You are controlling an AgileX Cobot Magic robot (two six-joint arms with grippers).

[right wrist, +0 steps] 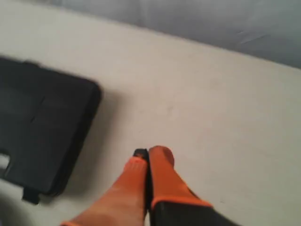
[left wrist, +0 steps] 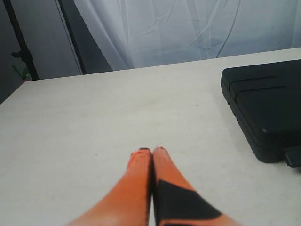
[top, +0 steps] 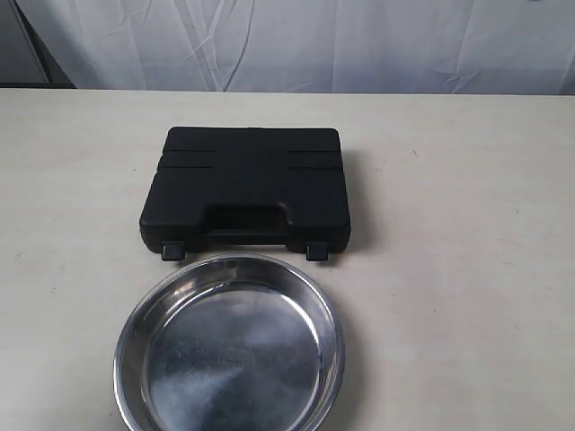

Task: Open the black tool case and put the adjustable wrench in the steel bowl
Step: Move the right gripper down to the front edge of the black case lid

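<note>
The black tool case [top: 247,190] lies shut on the table, its two latches facing the steel bowl [top: 229,346], which stands empty just in front of it. The adjustable wrench is out of view. Neither gripper shows in the exterior view. My left gripper [left wrist: 151,150] hovers over bare table with its orange fingers pressed together, the case [left wrist: 265,106] off to one side. My right gripper [right wrist: 149,154] is shut too, holding nothing, above the table beside the case [right wrist: 40,125].
A white curtain [top: 296,40] hangs behind the table's far edge. In the left wrist view a dark stand [left wrist: 21,42] rises beyond the table corner. Bare beige tabletop [top: 467,224] surrounds the case and bowl on both sides.
</note>
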